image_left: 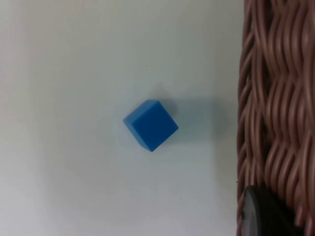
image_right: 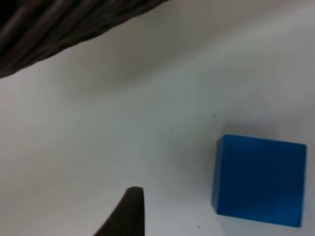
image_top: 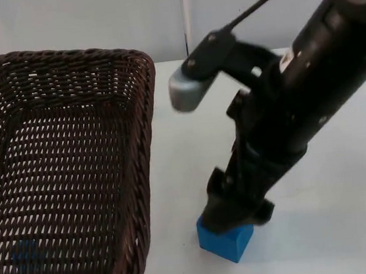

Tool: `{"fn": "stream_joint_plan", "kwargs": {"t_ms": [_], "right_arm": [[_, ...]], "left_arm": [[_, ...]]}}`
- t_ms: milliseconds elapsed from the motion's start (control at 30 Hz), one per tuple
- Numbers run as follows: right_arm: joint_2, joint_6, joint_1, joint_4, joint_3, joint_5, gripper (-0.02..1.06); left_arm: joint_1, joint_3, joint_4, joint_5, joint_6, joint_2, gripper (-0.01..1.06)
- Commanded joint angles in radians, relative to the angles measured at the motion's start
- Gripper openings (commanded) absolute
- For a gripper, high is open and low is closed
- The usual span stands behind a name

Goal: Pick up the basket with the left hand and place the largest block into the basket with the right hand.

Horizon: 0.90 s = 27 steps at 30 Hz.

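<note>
The dark brown woven wicker basket [image_top: 61,171] is hanging raised at the left, presumably ready to receive. The right gripper [image_top: 235,217] is hovering over the large blue cube block [image_top: 228,241] near the table's [image_top: 338,225] front edge, apparently lining up a grasp; I cannot tell whether it has closed. A smaller blue cube [image_left: 150,124] is lying beneath the basket. The left gripper's [image_left: 261,216] black fingertip [image_left: 258,214] is against the rim, its grip unclear.

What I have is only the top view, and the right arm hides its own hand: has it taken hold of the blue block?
Observer: Not that I can see. In the right wrist view the blue block stands on the table with bare table beside it; the right hand is just above it.
Operator: And the blue smudge through the basket floor?
Observer: Probably a second blue cube. The left wrist view shows it on the table, apart from the basket.
Operator: Where is the left hand?
Observer: The left hand is at the woven rim; I cannot tell its grip.
</note>
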Motion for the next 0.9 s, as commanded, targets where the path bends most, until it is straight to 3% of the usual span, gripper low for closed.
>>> {"fn": "stream_joint_plan", "kwargs": {"t_ms": [0,233,367,433,700,867], "right_arm": [[0.011,0.005,0.009,-0.003,-0.005,-0.017,1.05],[0.027,0.078,0.009,-0.044,0.0,-0.047,1.05],[0.046,0.208,0.009,-0.14,0.004,-0.07,1.05],[0.05,0.208,0.009,-0.14,0.012,-0.08,1.05],[0.051,0.164,0.009,-0.133,0.117,-0.264,1.05],[0.051,0.149,0.009,-0.13,0.128,-0.274,1.05]], "left_arm": [[0.002,0.002,-0.015,0.002,-0.004,0.001,0.0],[0.002,0.002,-0.011,0.002,-0.004,0.001,0.0],[0.002,0.002,-0.008,0.002,-0.004,0.001,0.0],[0.002,0.002,-0.007,0.002,-0.004,0.001,0.0],[0.002,0.002,-0.002,0.004,-0.004,0.001,0.0],[0.002,0.002,-0.002,0.004,-0.004,0.001,0.0]]}}
